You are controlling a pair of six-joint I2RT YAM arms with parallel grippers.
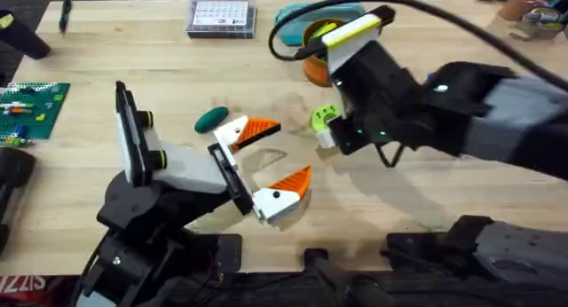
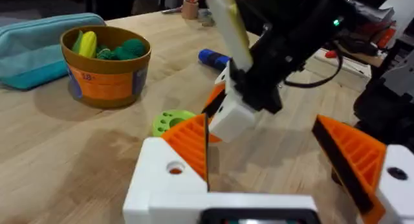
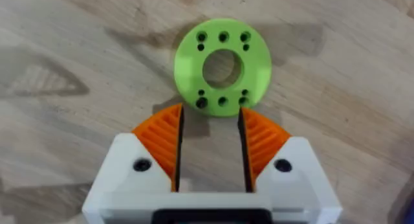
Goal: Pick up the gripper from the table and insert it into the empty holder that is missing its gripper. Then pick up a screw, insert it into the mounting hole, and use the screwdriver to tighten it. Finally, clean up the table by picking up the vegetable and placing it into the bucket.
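Note:
The dark green vegetable [image 1: 211,119] lies on the table [image 1: 133,59], just beyond my left gripper [image 1: 275,156], which is open wide and holds nothing. The orange bucket [image 2: 103,72] stands behind the lime-green disc [image 3: 259,62] with toy vegetables inside. My right gripper [image 3: 210,153] hangs low with its tips at the disc's near edge; it is open and its orange pads [image 3: 165,143] have bare wood between them. The blue screwdriver [image 2: 212,57] lies behind the right arm, mostly hidden. The holder and the screw are out of view.
A teal case [image 2: 32,46] lies beside the bucket. A clear parts box [image 1: 222,16] sits at the far edge, and a green board [image 1: 31,107] at the left. The right arm's cable [image 1: 461,27] crosses above the far right of the table.

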